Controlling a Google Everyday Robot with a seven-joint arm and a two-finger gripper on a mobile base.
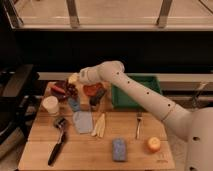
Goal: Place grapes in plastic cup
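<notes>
The grapes (pixel 66 90) are a dark reddish-purple bunch at the back left of the wooden table. My gripper (pixel 71 84) is right at them, at the end of the white arm that reaches in from the lower right. I cannot tell whether the grapes are lifted or rest on the table. The plastic cup (pixel 74 104) is small and light blue. It stands just in front of the grapes and below my gripper.
A taller white cup (pixel 50 105) stands left of the plastic cup. A red bowl (pixel 93 90) and a green bin (pixel 136 91) are to the right. In front lie a grey-blue cloth (pixel 83 121), a black brush (pixel 57 143), a fork (pixel 138 125), a blue sponge (pixel 119 149) and an orange fruit (pixel 153 145).
</notes>
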